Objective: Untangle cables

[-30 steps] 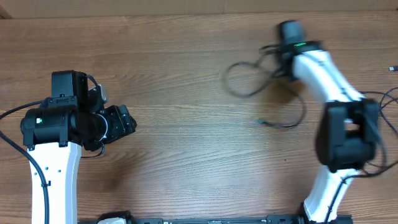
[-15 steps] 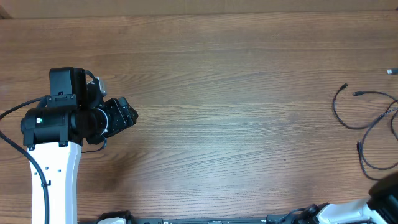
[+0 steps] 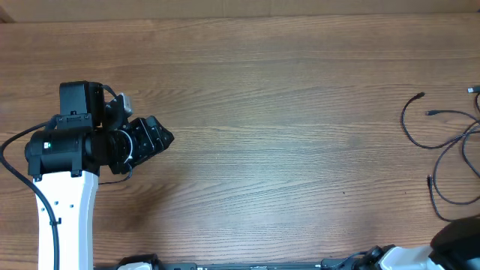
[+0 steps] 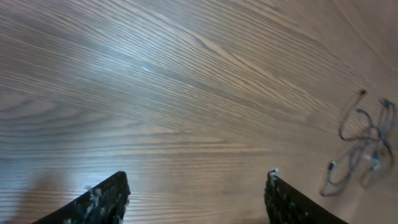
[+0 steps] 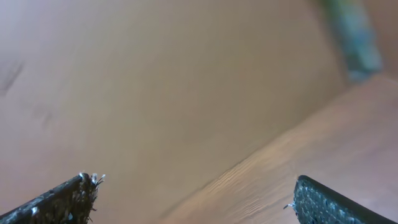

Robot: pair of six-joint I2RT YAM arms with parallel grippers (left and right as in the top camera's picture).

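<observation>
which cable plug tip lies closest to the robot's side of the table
The thin black cables' lowest plug tip in the overhead view; the others lie farther back.

A wooden table (image 3: 285, 112) with brown grain running lengthwise fills the overhead view. A paler tan strip (image 3: 225, 7) runs along its far edge (board or wall, hard to tell). In the right wrist view, a blurred greenish streak (image 5: 351, 37) shows at upper right.

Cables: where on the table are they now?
In the overhead view the cables lie at the right edge of the table, beside the right arm, far from the left gripper.
</observation>
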